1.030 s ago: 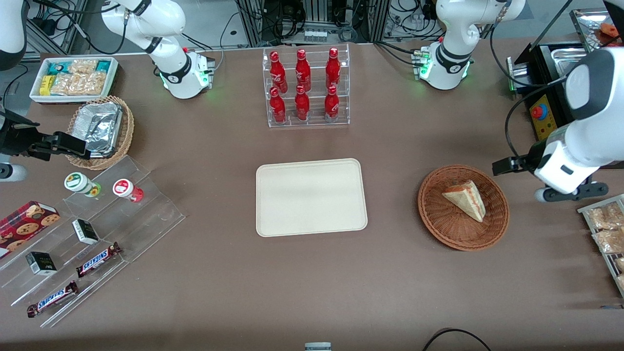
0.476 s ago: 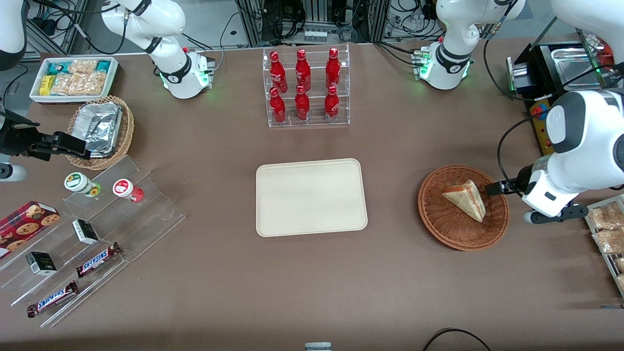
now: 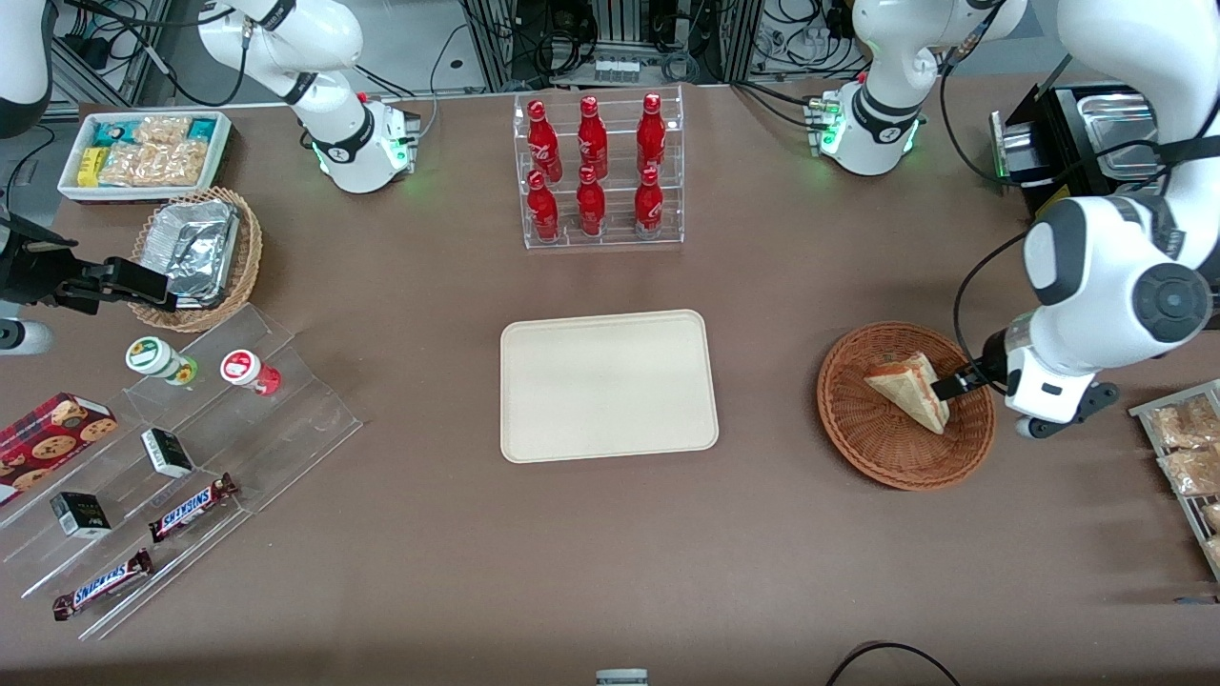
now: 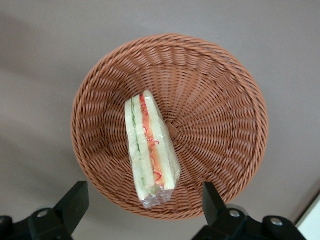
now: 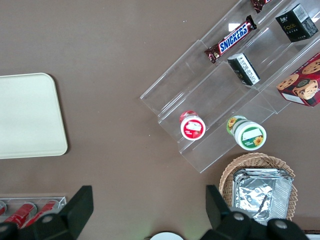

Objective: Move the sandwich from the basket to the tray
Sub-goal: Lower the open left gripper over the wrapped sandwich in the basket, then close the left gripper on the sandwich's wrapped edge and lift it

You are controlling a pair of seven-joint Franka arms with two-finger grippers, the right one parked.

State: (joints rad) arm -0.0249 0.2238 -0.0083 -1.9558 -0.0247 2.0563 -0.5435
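The sandwich (image 3: 910,389) is a wrapped pale wedge lying in the round reddish-brown wicker basket (image 3: 886,448) toward the working arm's end of the table. In the left wrist view the sandwich (image 4: 150,150) shows red, orange and green layers in the basket (image 4: 220,125). My left gripper (image 3: 967,389) hovers above the basket's rim beside the sandwich, open and empty. In the wrist view the gripper (image 4: 142,195) has its fingers (image 4: 75,200) spread wide either side of the sandwich's wrapped tip. The cream tray (image 3: 607,386) lies bare at the table's middle and also shows in the right wrist view (image 5: 27,115).
A clear rack of red bottles (image 3: 596,171) stands farther from the front camera than the tray. A wire rack of snack packets (image 3: 1187,457) sits beside the basket at the table edge. A tan basket with foil (image 3: 195,252), clear stepped shelves (image 3: 181,457) and a white snack bin (image 3: 143,152) lie toward the parked arm's end.
My left gripper has come down toward the sandwich but is still well above it. The sandwich, basket and tray have not moved.
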